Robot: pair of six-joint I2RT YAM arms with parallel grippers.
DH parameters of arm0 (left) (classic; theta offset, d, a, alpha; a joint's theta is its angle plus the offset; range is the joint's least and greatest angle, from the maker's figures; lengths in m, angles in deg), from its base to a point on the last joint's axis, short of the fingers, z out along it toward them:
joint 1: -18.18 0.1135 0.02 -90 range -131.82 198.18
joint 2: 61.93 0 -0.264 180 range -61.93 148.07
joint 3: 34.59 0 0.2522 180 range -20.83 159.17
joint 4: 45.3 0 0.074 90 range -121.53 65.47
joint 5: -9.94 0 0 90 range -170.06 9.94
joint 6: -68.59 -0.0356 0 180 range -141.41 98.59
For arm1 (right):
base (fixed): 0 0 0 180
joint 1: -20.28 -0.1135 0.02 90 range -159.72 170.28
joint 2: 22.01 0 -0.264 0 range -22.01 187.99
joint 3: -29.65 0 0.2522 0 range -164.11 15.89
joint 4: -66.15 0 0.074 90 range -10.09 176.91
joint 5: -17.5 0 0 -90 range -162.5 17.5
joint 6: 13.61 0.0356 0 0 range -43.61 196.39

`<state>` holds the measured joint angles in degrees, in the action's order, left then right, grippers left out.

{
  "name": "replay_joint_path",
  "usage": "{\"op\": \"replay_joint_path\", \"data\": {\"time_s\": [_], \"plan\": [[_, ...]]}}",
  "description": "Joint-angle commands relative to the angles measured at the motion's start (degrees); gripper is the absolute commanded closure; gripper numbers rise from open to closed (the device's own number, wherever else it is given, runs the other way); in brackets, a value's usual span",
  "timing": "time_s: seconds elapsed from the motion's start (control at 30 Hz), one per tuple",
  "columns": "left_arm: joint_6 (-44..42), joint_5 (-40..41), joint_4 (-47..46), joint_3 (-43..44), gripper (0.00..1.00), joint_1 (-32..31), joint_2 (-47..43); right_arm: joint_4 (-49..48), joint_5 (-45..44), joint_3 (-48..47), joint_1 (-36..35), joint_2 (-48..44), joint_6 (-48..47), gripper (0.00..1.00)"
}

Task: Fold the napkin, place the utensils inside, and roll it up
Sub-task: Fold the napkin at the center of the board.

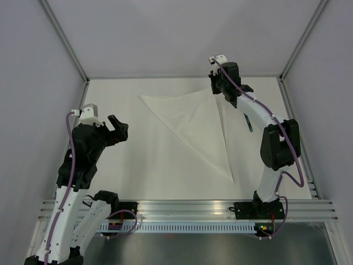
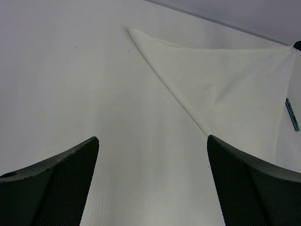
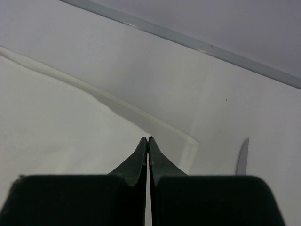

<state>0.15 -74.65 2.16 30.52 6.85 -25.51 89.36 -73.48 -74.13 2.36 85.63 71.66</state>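
one napkin point(image 1: 198, 124) lies on the table point(image 1: 138, 165), folded into a triangle. its long edge runs from 11 o'clock down to 5 o'clock, and its square corner points up at 1 o'clock. you can read that as the fold being done, or nearly so.

your right claw point(image 3: 148, 140) sits right over that 1 o'clock corner with its fingers pressed together. it is likely there to set or flatten the corner, but these views do not show whether any cloth is caught between the tips.

your left claw point(image 2: 151, 140) hangs at 9 o'clock, spread wide and holding nothing, well apart from the cloth. it is probably placed there so the right arm has room to work.

one knife point(image 2: 292, 114) with a teal handle lies flat just beside the napkin's right edge, around 3 o'clock, half hidden under the right arm from above. lying that close, it looks ready to go onto the cloth next.

count: one napkin, one knife you can see, two claws. if other utensils exist, they do not show.
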Motion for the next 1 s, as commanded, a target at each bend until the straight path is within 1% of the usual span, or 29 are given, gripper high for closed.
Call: {"op": "replay_joint_path", "data": {"time_s": [0.0,0.43,0.97], "plan": [[-0.2,-1.1,-1.7,-0.11,0.0,0.17,-0.04,-1.1,-1.31,0.28,0.77,-0.59,0.25,1.0],[-0.12,-1.19,-1.79,-0.29,0.0,0.17,0.05,-1.98,-1.31,3.0,2.53,0.03,-0.45,0.99],[-0.12,-1.37,-1.79,-0.46,0.0,0.26,0.23,-2.95,-1.75,3.88,4.73,2.75,-0.98,1.0]]}}
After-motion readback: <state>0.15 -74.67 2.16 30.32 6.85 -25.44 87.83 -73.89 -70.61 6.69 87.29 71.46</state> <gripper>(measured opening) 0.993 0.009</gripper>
